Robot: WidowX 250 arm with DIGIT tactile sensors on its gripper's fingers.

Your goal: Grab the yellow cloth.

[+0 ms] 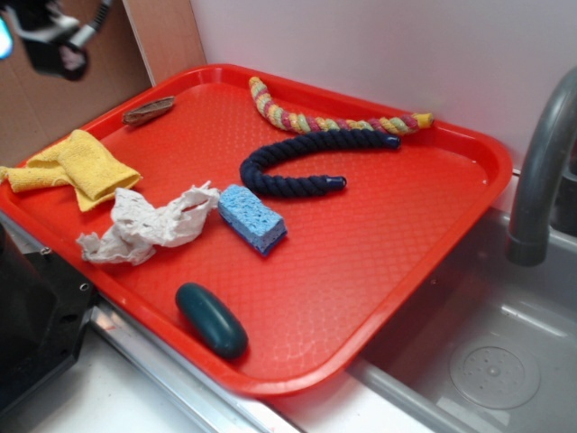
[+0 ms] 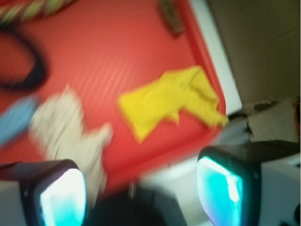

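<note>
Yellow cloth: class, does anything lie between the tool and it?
Nothing visible does. The yellow cloth lies uncovered at the red tray's edge, the white rag beside it, and the open tool is above.

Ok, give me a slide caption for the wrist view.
Open end effector hovers above the yellow cloth at the red tray edge, white rag alongside.

A kitchen sink area: a grey faucet [image 1: 539,171] arches over a steel sink basin [image 1: 491,365] beside a red tray [image 1: 361,262].
</note>
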